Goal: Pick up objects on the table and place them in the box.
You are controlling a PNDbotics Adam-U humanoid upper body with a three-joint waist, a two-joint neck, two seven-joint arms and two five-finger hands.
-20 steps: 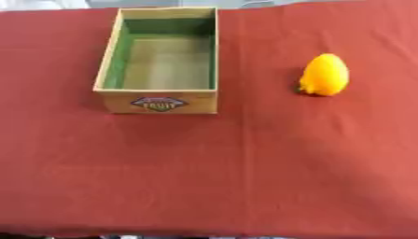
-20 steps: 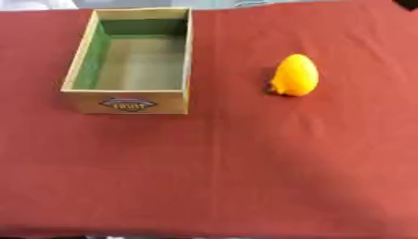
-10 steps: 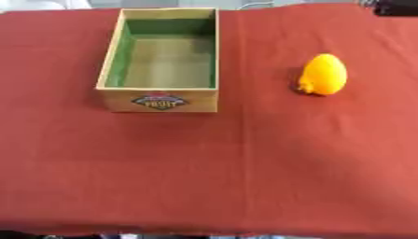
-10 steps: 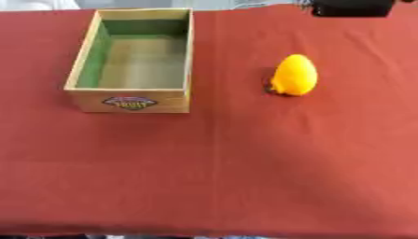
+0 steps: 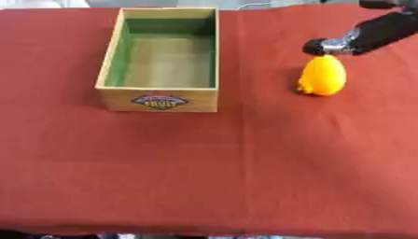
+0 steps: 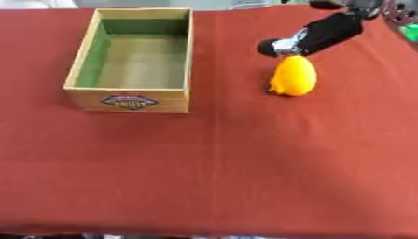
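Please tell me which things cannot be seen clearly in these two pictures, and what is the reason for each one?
- Right hand: only a black finger above the fruit and parts of the hand behind it show in both views; the top edge cuts off the arm.
- Whether the hand touches the fruit: too blurred.
- Left hand: in no view.
- Box label: too small to read.

The right hand (image 6: 314,35) is running out of the upper right corner, so only a black finger with a silver joint and a rounded tip, part of another finger and part of the palm are showing; the rest of the palm and of the other fingers is lying beyond the edge, and whether they are curled cannot be told. That tip is covering the top of the orange fruit (image 6: 293,77); contact is not clear. The label on the box (image 5: 160,101) is blurring, with only "FRUIT" readable. The tabletop (image 5: 245,177) is getting cropped at both sides.
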